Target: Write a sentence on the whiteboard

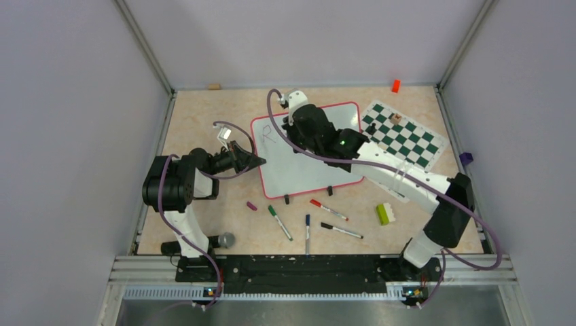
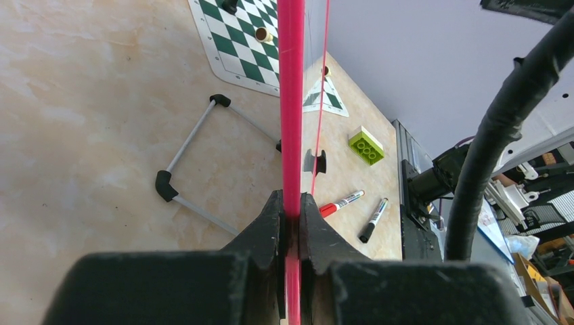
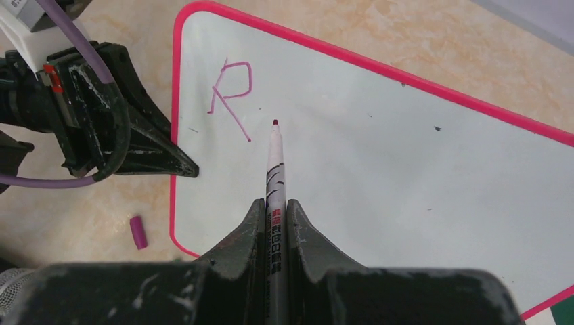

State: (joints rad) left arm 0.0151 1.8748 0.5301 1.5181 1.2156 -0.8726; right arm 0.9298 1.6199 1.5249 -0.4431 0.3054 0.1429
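Note:
The whiteboard (image 1: 309,166) lies mid-table, glossy white with a red-pink rim; it also shows in the right wrist view (image 3: 379,135). Of the sentence only a purple "R" (image 3: 232,95) shows, near the board's far left corner (image 1: 267,134). My left gripper (image 1: 257,161) is shut on the board's left rim, seen edge-on as a red strip (image 2: 292,101) between its fingers (image 2: 292,210). My right gripper (image 3: 276,211) is shut on a white marker (image 3: 275,169) with a purple tip, pointing just right of the R, over the board (image 1: 299,132).
The green-and-white chess mat (image 1: 403,136) lies right of the board. Near the front lie a green marker (image 1: 279,222), a red marker (image 1: 329,209), two dark markers (image 1: 307,233), a purple cap (image 1: 251,205) and a green brick (image 1: 383,214). An orange block (image 1: 395,85) sits at the back.

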